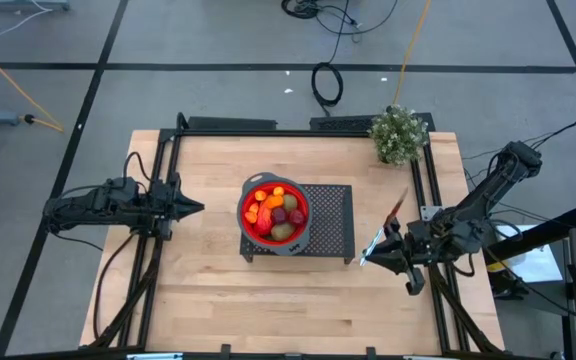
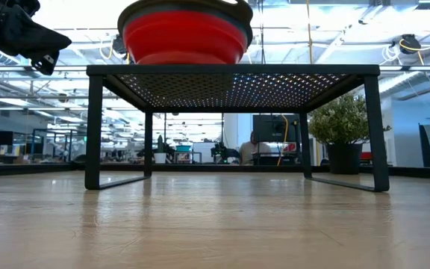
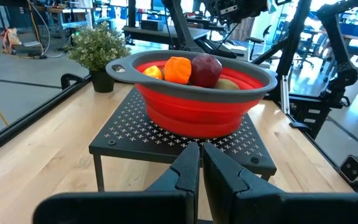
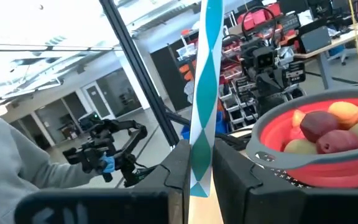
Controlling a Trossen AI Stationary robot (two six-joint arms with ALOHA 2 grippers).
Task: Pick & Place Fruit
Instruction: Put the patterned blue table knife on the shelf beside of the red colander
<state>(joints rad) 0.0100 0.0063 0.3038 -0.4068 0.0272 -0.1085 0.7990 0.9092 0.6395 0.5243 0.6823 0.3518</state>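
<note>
The small toy fruit pieces [image 1: 274, 210] – orange, dark red, brown – are all lying inside the red collapsible bowl with grey rim [image 1: 245, 222], which is standing on the black perforated metal rack [image 1: 330, 222] on the light wooden counter [image 1: 208, 300]. The left gripper [image 1: 194, 208] is hovering beside the bowl with jaws clenched and empty. The right gripper [image 1: 370, 256] is grasping the thin utensil with a pale checked handle [image 4: 201, 93] – well apart from the bowl. I judge the picking should be done slowly: release the jaws above one fruit, then come down without pushing the bowl off the rack.
</note>
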